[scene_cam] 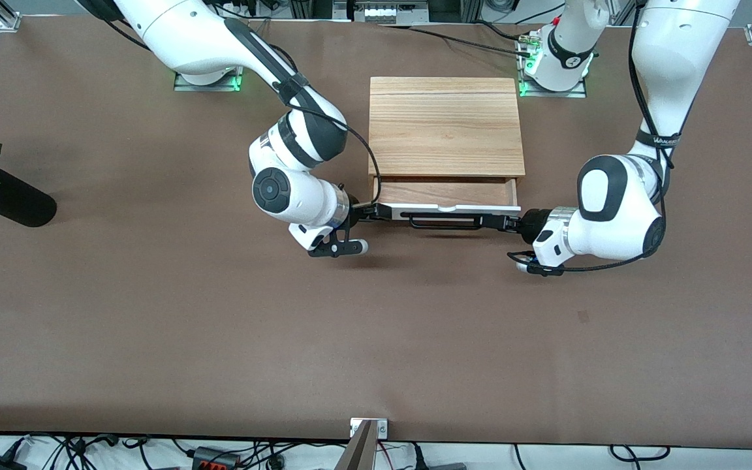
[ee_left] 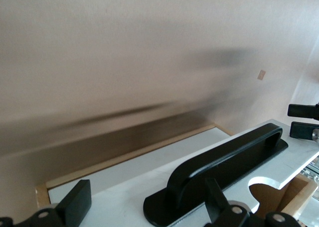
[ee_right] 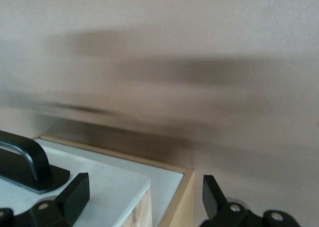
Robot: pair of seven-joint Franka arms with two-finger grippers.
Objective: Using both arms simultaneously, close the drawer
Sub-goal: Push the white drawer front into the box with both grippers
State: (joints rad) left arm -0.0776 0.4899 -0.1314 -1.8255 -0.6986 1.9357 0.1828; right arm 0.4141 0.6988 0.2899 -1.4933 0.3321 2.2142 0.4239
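Note:
The light wood-grain box (scene_cam: 444, 124) stands between the two bases. Its drawer (scene_cam: 444, 192) is pulled out a short way toward the front camera, showing the white front panel (scene_cam: 480, 207) and the black bar handle (scene_cam: 444, 220). My right gripper (scene_cam: 379, 211) is open at the panel's end toward the right arm; in the right wrist view (ee_right: 143, 197) its fingers straddle the panel's corner (ee_right: 99, 187). My left gripper (scene_cam: 510, 222) is open at the other end; in the left wrist view (ee_left: 147, 207) its fingers straddle the panel (ee_left: 124, 187) and the handle's end (ee_left: 224, 157).
A black vase (scene_cam: 7, 196) with a red flower lies at the right arm's end of the table. The brown table top (scene_cam: 376, 339) spreads wide nearer the front camera. A camera mount (scene_cam: 368, 434) sits at the near edge.

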